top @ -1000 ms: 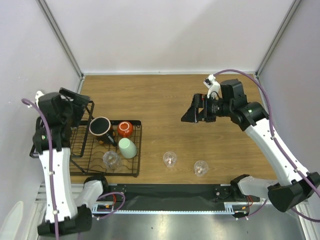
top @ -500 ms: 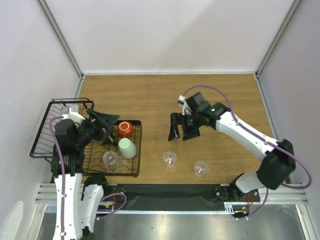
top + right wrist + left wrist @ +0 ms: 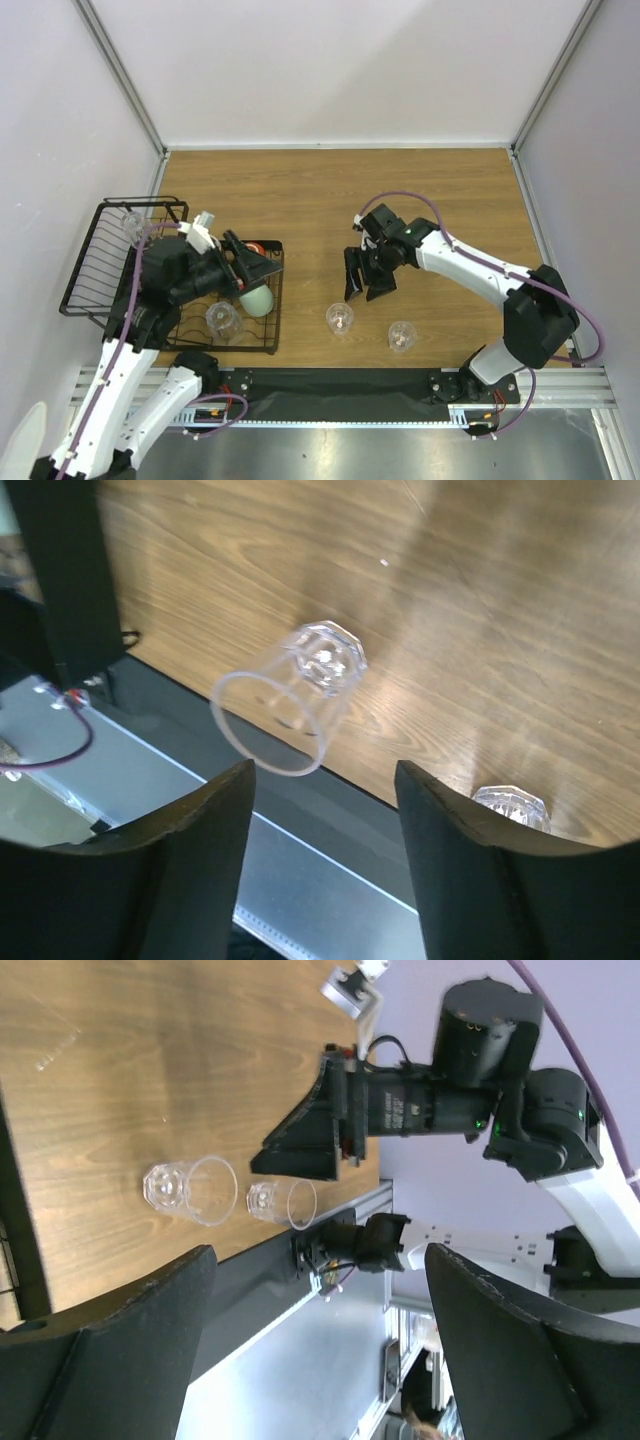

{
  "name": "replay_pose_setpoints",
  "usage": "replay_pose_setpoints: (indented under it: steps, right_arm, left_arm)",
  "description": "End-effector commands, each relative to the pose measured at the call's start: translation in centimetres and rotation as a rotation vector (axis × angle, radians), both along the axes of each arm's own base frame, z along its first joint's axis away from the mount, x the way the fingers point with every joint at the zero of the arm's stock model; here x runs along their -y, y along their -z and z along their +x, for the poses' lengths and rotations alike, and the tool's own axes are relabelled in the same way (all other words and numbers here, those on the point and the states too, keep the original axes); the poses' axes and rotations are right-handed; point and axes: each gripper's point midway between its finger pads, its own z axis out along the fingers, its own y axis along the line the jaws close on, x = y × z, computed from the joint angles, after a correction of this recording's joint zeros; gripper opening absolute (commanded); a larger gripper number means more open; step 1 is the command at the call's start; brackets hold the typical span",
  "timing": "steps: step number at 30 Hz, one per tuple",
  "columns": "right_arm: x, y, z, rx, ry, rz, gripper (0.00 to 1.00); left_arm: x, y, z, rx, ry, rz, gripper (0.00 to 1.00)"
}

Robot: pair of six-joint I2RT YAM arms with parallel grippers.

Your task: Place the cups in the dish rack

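clear tumbler [image 3: 340,318] upright on table [image 3: 300,190], just toward near edge from right gripper [image 3: 362,288] | right jaws apart, empty | second tumbler [image 3: 402,335] beside it | left gripper [image 3: 265,272] spread, empty, over dish rack [image 3: 90,270] | right arm nearer

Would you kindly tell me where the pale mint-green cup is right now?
In the top view, the mint-green cup sits on the left, in the dish rack near its right edge, beside a clear tumbler.

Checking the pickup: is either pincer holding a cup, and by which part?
Nothing is held: the left pincer and right pincer both stand open and empty.
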Motion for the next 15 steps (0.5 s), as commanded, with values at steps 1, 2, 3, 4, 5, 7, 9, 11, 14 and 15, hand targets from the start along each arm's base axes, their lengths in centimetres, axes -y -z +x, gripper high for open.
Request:
replay_pose_setpoints:
  steps: [1,2,3,4,5,7,9,11,14,15]
  right_arm:
    - [-1.0,0.9,0.0,-0.008,-0.001,0.03,0.63]
    - [-1.1,1.4,0.1,-0.017,-0.007,0.023,0.62]
    - [-1.2,1.5,0.1,-0.02,-0.014,0.022,0.61]
    - [-1.4,1.7,0.1,-0.022,-0.022,0.022,0.6]
    - [-1.5,2.0,0.0,-0.023,-0.034,0.016,0.6]
    - [-1.7,2.4,-0.1,-0.03,-0.05,0.015,0.59]
    - [-1.6,3.1,-0.2,-0.039,-0.068,0.002,0.54]
    - [-1.4,3.5,-0.2,-0.037,-0.074,-0.012,0.52]
    - [-1.4,4.1,-0.6,-0.062,-0.092,-0.01,0.51]
    - [-1.5,4.1,-0.7,-0.065,-0.101,-0.007,0.51]
  left_arm:
    - [1.2,0.4,0.6,-0.02,-0.023,-0.034,0.91]
    - [1.2,0.6,1.1,-0.022,-0.048,-0.03,0.91]
    - [1.9,0.7,0.9,-0.024,-0.035,-0.031,0.91]
    - [2.3,0.7,1.1,-0.028,-0.039,-0.046,0.91]
    - [2.8,1.0,1.5,-0.034,-0.046,-0.043,0.92]
    - [4.2,1.0,1.1,-0.048,-0.005,-0.052,0.92]
    - [5.5,1.8,1.0,-0.075,0.026,-0.031,0.92]
    - [6.3,1.7,1.4,-0.081,0.037,-0.013,0.93]
    - [6.8,0.9,1.9,-0.062,0.04,0.007,0.94]
    - [6.9,0.7,2.0,-0.057,0.04,0.01,0.94]
